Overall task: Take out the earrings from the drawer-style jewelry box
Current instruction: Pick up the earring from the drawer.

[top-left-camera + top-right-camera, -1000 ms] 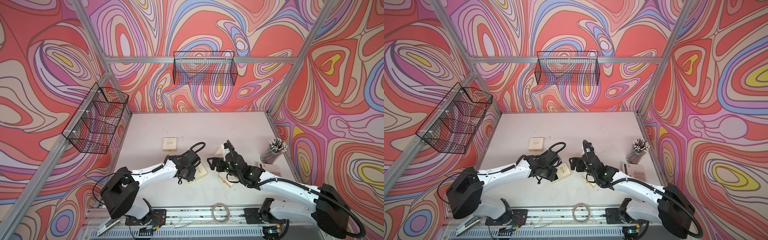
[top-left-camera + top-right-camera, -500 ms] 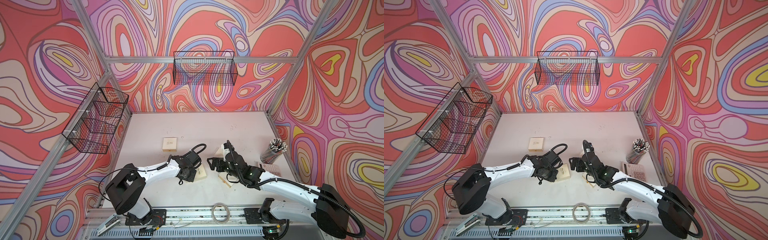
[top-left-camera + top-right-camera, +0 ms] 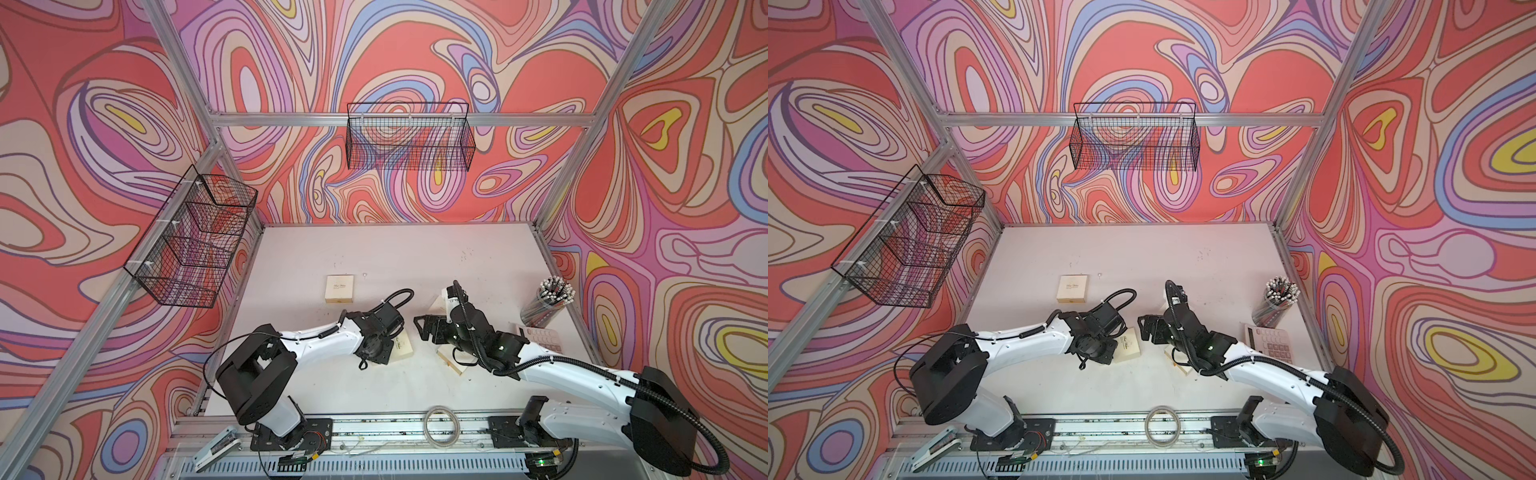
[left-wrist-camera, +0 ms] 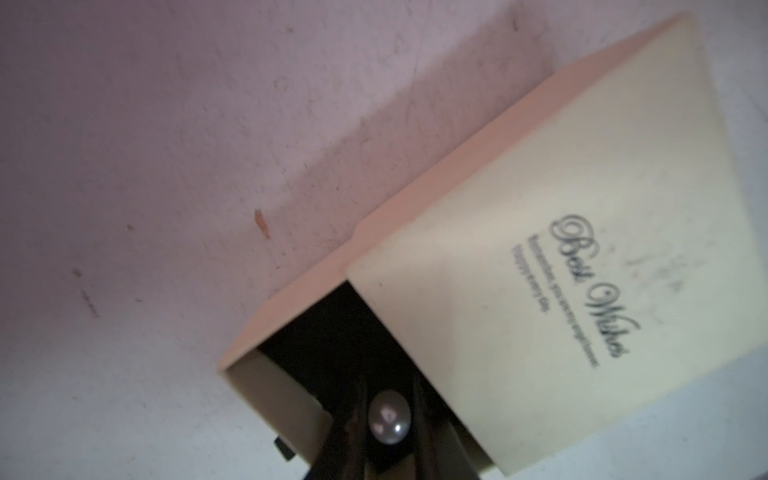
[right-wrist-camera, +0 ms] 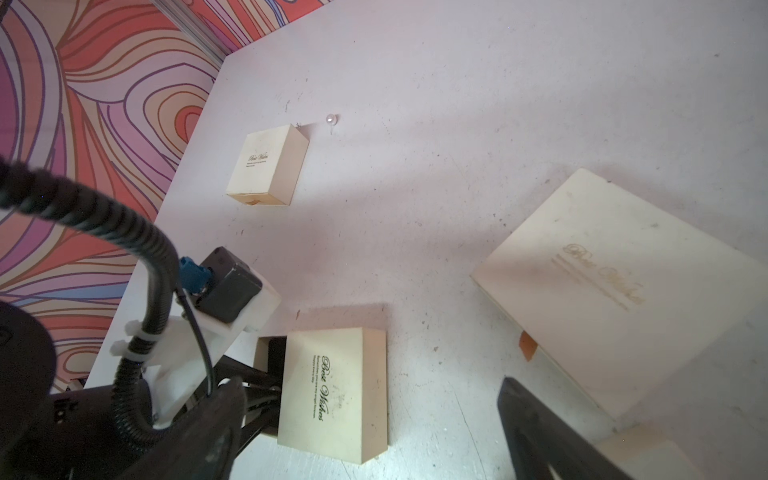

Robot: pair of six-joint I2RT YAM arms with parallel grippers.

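The cream drawer-style jewelry box (image 4: pixel 540 249) lies mid-table, seen in both top views (image 3: pixel 404 348) (image 3: pixel 1130 345). Its drawer (image 4: pixel 266 390) is slid partly out, showing a black lining. My left gripper (image 4: pixel 388 411) reaches into the drawer and is shut on a pearl earring (image 4: pixel 389 422), which sits between its two dark fingers. A second earring (image 5: pixel 331 119) lies loose on the table further back (image 3: pixel 364 274). My right gripper (image 3: pixel 424 328) hovers open just right of the box and holds nothing. Both of its fingers (image 5: pixel 540 428) show in the right wrist view.
Another small cream box (image 3: pixel 340 288) sits closed further back. A larger cream box (image 5: pixel 602 282) lies under my right arm. A cup of pencils (image 3: pixel 548 303) and a calculator (image 3: pixel 542 336) stand at the right. Wire baskets (image 3: pixel 409 141) hang on the walls.
My left gripper's fingers have closed in on the pearl inside the drawer, and the left arm's rear links have shifted slightly. The right arm has not moved.
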